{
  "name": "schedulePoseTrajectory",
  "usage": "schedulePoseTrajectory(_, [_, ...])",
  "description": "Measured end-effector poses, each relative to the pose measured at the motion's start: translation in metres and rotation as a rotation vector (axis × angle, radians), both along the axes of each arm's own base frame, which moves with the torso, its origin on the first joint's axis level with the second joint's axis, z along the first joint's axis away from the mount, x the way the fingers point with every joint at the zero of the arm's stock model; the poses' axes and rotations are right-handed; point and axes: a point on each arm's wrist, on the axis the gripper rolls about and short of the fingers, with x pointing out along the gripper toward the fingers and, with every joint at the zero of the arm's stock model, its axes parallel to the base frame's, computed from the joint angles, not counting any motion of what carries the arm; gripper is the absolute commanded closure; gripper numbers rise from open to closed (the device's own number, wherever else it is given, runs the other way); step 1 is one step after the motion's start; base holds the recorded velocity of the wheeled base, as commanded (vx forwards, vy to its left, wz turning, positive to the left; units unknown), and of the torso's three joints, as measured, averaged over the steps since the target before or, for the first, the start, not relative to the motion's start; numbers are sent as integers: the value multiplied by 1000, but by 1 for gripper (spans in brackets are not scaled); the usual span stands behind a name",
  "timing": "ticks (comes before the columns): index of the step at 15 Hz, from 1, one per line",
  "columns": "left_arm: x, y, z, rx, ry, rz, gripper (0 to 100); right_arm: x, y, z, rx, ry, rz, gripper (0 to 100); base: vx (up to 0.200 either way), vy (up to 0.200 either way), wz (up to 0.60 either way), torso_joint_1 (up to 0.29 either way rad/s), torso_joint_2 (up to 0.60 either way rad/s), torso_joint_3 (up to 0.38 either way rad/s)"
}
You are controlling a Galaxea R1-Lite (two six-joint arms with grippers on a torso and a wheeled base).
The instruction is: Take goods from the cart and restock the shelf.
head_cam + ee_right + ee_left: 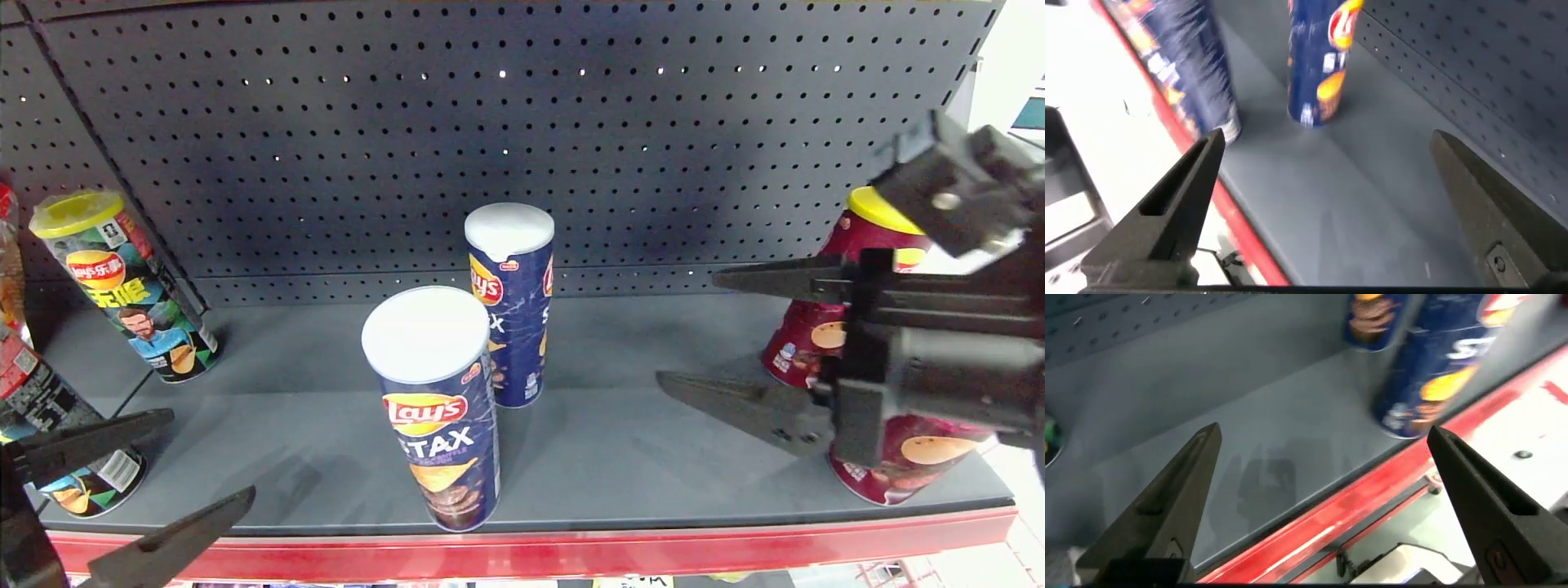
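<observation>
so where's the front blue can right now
In the head view the front blue can stands upright at the middle of the shelf, by its red edge, in front and left of the other blue can.

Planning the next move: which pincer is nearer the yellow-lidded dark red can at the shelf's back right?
Right. The right pincer is close beside the dark red can; the left pincer is at the opposite front corner of the shelf.
</observation>
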Motion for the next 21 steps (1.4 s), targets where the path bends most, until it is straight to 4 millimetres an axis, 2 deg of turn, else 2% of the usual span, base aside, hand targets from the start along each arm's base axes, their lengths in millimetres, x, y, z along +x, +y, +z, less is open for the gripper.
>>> schedulePoseTrajectory(4, [4, 7, 1, 45, -17, 185, 0, -42, -44, -10, 52, -19, -18, 0, 0, 0, 0, 0, 0, 0])
schedulePoseTrajectory(7, [5, 8, 1, 70, -22, 209, 0, -59, -61, -16, 79, -36, -26, 0, 0, 0, 0, 0, 0, 0])
schedulePoseTrajectory(9, [2, 9, -5, 91, -19, 206, 0, -71, -74, -29, 78, -32, -40, 0, 0, 0, 0, 0, 0, 0])
schedulePoseTrajectory(14, [-8, 14, -7, 126, -59, 263, 0, -101, -113, -71, 107, -21, -199, 0, 0, 0, 0, 0, 0, 0])
schedulePoseTrajectory(16, [-10, 15, -7, 131, -68, 271, 0, -107, -120, -78, 122, -34, -252, 0, 0, 0, 0, 0, 0, 0])
schedulePoseTrajectory(18, [-10, 16, -8, 143, -69, 301, 0, -111, -124, -79, 133, -49, -278, 0, -200, -200, 0, 5, 2, 2])
schedulePoseTrajectory(21, [-11, 16, -9, 148, -68, 307, 0, -113, -125, -83, 136, -51, -292, 0, -67, 0, 0, 4, 2, -1])
